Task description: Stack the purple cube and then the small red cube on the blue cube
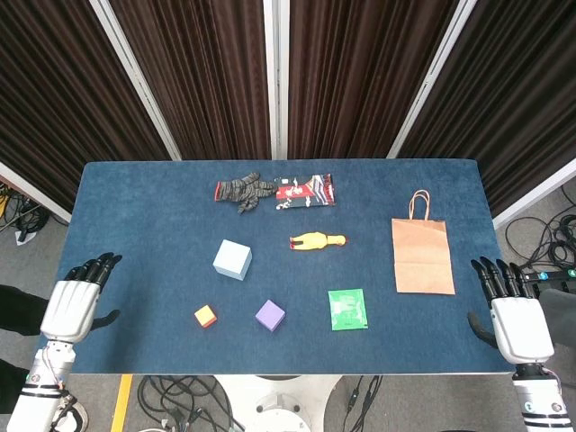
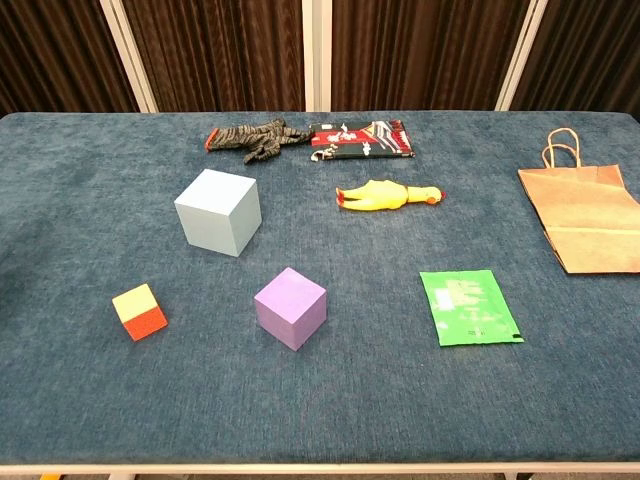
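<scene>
Dark pleated curtains back a blue cloth table (image 1: 135,198). Blue cube (image 1: 232,259) sits left of centre; purple cube (image 1: 270,315) lies at its 5 o'clock, small red cube (image 1: 205,316) with a yellow top at its 7 o'clock, all three apart and unstacked. Left hand (image 1: 74,301) and right hand (image 1: 513,310) rest at the table's side edges, fingers spread, holding nothing. Along the far side: grey glove (image 1: 243,190), snack packet (image 1: 304,191). Rubber chicken (image 1: 317,240), green sachet (image 1: 347,309) and paper bag (image 1: 422,256) occupy the right half.

paper bag (image 2: 585,215) cut off by chest view's right edge, snack packet (image 1: 305,191) print too small to read
</scene>
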You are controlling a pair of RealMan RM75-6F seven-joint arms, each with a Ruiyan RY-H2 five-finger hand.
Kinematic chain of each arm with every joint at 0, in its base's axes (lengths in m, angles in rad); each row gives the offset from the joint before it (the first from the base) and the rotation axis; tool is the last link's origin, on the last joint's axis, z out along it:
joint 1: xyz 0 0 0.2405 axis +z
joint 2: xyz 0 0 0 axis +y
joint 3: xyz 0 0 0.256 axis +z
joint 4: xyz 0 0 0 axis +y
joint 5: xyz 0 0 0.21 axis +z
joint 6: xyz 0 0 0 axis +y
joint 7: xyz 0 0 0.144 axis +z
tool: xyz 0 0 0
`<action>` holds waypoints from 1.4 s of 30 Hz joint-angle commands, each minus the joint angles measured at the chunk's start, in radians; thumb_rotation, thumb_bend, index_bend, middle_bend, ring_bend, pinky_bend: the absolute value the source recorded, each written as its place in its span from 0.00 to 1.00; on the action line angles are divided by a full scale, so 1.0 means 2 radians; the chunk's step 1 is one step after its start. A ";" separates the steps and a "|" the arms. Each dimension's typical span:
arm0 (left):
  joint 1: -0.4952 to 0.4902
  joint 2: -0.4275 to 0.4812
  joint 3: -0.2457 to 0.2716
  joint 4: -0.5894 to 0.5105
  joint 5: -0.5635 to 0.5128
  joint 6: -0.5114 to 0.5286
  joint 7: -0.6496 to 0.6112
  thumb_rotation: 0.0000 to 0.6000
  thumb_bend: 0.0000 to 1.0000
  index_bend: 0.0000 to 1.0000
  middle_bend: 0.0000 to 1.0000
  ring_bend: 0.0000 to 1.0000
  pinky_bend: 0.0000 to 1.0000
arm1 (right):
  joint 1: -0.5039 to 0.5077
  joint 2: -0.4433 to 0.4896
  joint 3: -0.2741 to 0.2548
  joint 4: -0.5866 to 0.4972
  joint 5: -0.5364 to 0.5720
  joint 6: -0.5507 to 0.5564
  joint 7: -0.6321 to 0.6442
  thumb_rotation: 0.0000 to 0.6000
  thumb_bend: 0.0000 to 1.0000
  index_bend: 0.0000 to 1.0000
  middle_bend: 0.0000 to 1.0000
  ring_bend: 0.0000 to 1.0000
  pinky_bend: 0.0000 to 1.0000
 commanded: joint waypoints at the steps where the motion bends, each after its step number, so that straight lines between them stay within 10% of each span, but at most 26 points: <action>1: -0.001 0.000 0.000 -0.001 -0.001 -0.002 0.001 1.00 0.00 0.20 0.26 0.23 0.32 | -0.001 0.002 0.003 0.001 0.003 0.002 0.007 1.00 0.25 0.04 0.06 0.00 0.00; 16: -0.014 -0.014 0.006 -0.034 -0.025 -0.040 -0.011 1.00 0.00 0.20 0.26 0.25 0.45 | -0.001 0.008 0.017 0.002 0.028 0.003 0.025 1.00 0.25 0.02 0.06 0.00 0.00; 42: -0.155 -0.127 0.015 0.060 0.129 -0.160 -0.028 1.00 0.00 0.32 0.40 0.35 0.53 | -0.008 0.020 0.025 0.002 0.030 0.013 0.075 1.00 0.25 0.00 0.07 0.00 0.00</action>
